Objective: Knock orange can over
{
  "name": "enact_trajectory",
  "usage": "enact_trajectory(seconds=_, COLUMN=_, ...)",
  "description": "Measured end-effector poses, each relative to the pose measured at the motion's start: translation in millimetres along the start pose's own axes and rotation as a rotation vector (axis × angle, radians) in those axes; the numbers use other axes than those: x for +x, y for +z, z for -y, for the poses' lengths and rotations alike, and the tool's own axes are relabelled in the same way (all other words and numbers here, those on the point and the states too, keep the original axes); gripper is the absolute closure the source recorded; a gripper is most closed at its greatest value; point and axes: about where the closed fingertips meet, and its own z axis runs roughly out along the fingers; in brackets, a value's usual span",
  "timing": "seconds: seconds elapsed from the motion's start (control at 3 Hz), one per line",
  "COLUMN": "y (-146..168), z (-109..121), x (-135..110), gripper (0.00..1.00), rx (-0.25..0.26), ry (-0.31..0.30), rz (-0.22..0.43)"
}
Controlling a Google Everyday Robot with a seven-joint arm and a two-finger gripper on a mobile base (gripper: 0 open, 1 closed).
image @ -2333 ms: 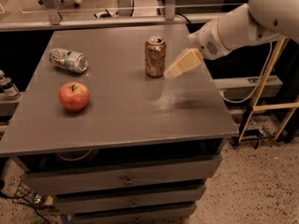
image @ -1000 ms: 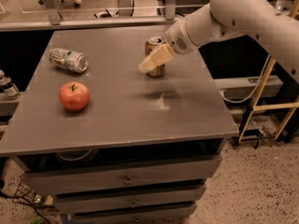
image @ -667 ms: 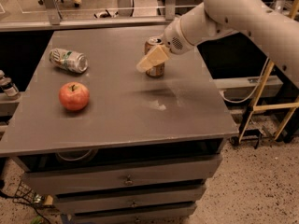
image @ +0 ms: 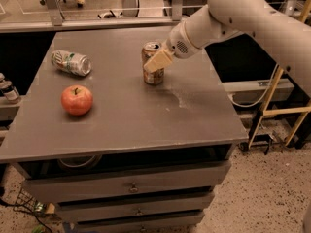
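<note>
The orange can (image: 152,75) stands upright on the grey table (image: 131,110), near the back middle, its silver top showing. My gripper (image: 154,62) reaches in from the right on a white arm. Its cream fingers lie across the front of the can's upper half and seem to touch it. The can's middle is hidden behind the fingers.
A green-and-white can (image: 72,62) lies on its side at the back left. A red apple (image: 77,100) sits at the left front. Drawers are below the table top. A wooden frame (image: 274,101) stands to the right of the table.
My gripper has swung left from beside the can's right side to across its front. The can still stands upright but slightly further left.
</note>
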Motion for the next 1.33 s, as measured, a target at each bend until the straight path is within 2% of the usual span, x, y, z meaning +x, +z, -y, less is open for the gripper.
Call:
enact_trajectory(seconds=0.33, y=-26.5, z=8.8, x=-0.6, gripper=1.0, rx=0.028, ry=-0.063, rz=-0.044)
enact_trajectory(seconds=0.67, y=-51.1, z=13.9, x=8.4, gripper=1.0, rx=0.04, ry=-0.142, rz=-0.136)
enact_trajectory(seconds=1.0, y=-62.3, z=18.1, x=28.5, gripper=1.0, rx=-0.003, ry=-0.218, rz=-0.266)
enact_trajectory(seconds=1.33, y=-64.3, z=3.8, x=50.0, gripper=1.0, rx=-0.073, ry=-0.32, rz=-0.44)
